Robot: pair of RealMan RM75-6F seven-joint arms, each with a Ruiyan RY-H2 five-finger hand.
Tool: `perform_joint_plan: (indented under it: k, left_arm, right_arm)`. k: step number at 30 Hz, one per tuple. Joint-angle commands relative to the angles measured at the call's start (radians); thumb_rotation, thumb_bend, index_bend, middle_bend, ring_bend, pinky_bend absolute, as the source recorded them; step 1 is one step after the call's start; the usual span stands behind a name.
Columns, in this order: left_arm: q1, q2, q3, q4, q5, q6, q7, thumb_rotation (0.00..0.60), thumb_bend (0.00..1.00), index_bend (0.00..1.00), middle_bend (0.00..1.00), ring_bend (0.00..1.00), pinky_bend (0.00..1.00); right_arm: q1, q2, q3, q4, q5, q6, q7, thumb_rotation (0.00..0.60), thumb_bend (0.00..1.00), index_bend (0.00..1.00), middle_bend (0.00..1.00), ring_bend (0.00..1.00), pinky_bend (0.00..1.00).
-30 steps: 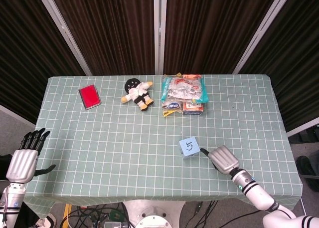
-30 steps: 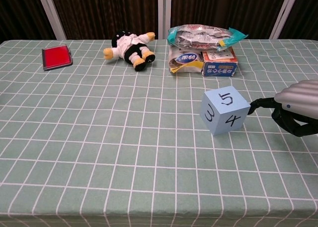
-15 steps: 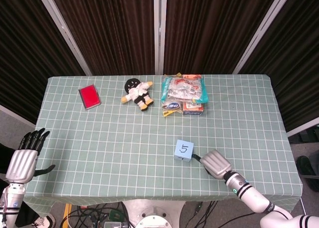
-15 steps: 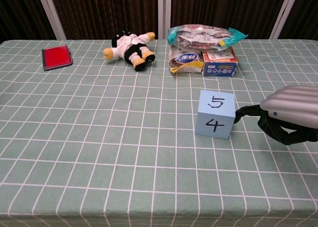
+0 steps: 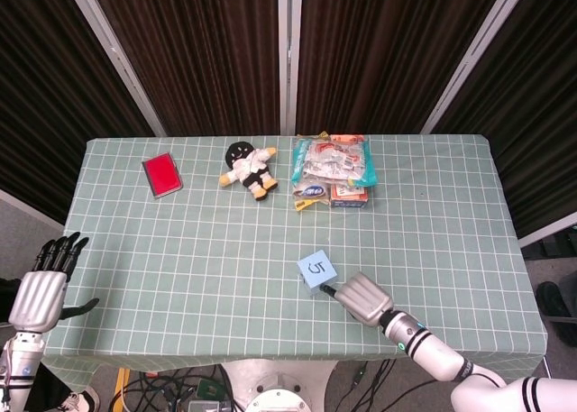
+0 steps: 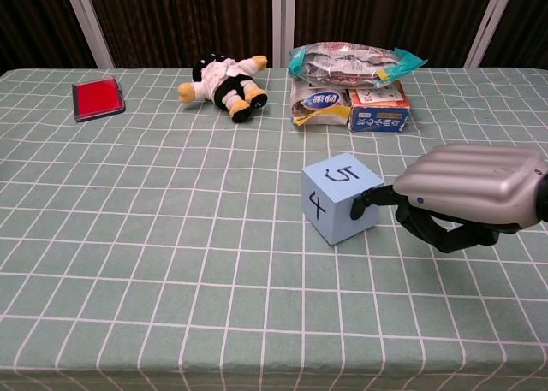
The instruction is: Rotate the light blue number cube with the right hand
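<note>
The light blue number cube (image 5: 316,270) (image 6: 340,198) stands on the green checked tablecloth, right of centre and toward the front. Its top shows a 5 and its front-left face a 4. My right hand (image 5: 362,297) (image 6: 467,191) lies just right of it, palm down. A dark fingertip (image 6: 363,206) touches the cube's right face; the other fingers curl under the palm. My left hand (image 5: 47,282) hangs off the table's front left corner, fingers spread, holding nothing; the chest view does not show it.
At the back of the table (image 5: 180,250) lie a red flat case (image 5: 161,175) (image 6: 98,97), a small plush doll (image 5: 249,168) (image 6: 224,81) and a pile of snack packets and boxes (image 5: 332,171) (image 6: 351,85). The table's front edge runs some way in front of my right hand.
My right hand has swept left, pushing the cube left and turning it. The 4 face has swung from the cube's right front corner, through straight ahead, to the left front.
</note>
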Motion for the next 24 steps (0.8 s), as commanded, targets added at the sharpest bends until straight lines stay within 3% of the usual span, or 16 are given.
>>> perform_joint_plan:
  k: [1, 12, 24]
  left_arm:
    - [0.002, 0.001, 0.001, 0.002, 0.0, 0.002, -0.003, 0.6, 0.0, 0.04, 0.0, 0.0, 0.0]
    - [0.011, 0.008, 0.0, 0.017, -0.003, 0.012, -0.033, 0.6, 0.0, 0.04, 0.0, 0.0, 0.0]
    - [0.013, 0.015, -0.001, 0.018, -0.001, 0.015, -0.043, 0.6, 0.0, 0.04, 0.0, 0.0, 0.0]
  right_arm:
    - [0.046, -0.016, 0.021, -0.033, 0.064, -0.009, -0.059, 0.6, 1.0, 0.2, 1.0, 0.84, 0.87]
    - [0.211, -0.051, 0.04, -0.101, 0.327, 0.009, -0.237, 0.6, 1.0, 0.2, 1.0, 0.85, 0.87]
    - [0.404, -0.057, 0.027, -0.124, 0.617, 0.081, -0.359, 0.6, 1.0, 0.22, 1.0, 0.85, 0.87]
